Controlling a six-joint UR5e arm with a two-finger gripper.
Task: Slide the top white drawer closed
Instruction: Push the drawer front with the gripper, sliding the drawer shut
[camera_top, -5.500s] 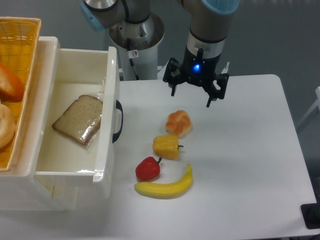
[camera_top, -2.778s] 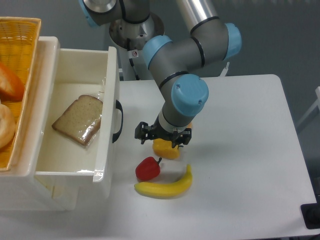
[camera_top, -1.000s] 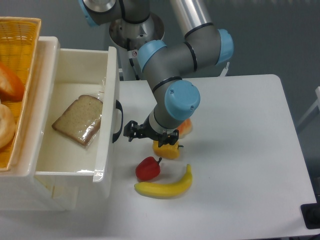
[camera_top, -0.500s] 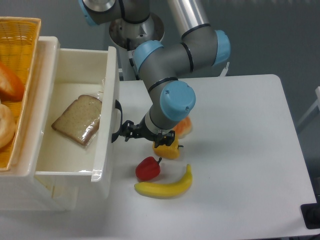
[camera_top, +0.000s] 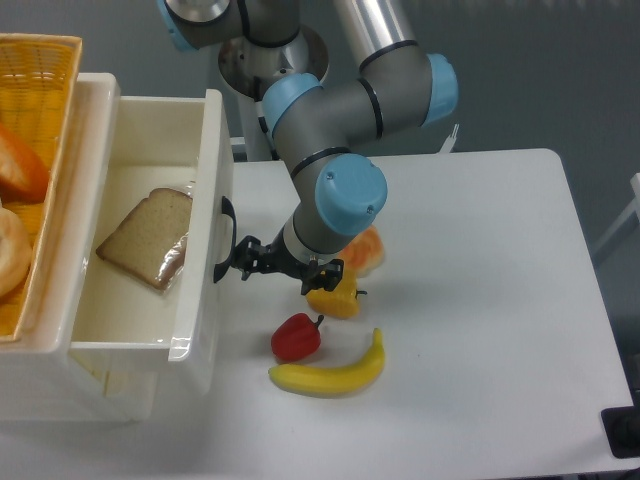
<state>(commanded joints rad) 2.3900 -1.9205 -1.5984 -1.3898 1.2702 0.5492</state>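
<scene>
- Now I am in the push itself: my gripper (camera_top: 243, 271) is low over the table and pressed up against the front of the drawer (camera_top: 205, 215), right at its handle (camera_top: 224, 240).
- My fingers point nearly straight down beside the drawer front. They stand wide open with nothing between them.
- I hold nothing; this looks like a push with the fingertips, not a grasp.
- The drawer is well out of the cabinet at the left edge of the table, so by my judgement most of the travel is yet to do.
- The next move calls for a straight push left along the drawer's line of travel, kept level on the front panel so I don't slip off the curved handle or skew the box in its runners.
- The drawer is a deep, glossy white box with a black curved handle on its front; inside lies a wrapped bread slice (camera_top: 140, 250), flat on the floor.
- To the right and in front of my gripper sit a yellow pepper (camera_top: 335, 296), a red pepper (camera_top: 296, 338), a banana (camera_top: 330, 372) and a bun (camera_top: 362, 252); my arm passes close above them, so I must keep off them as I push.
</scene>
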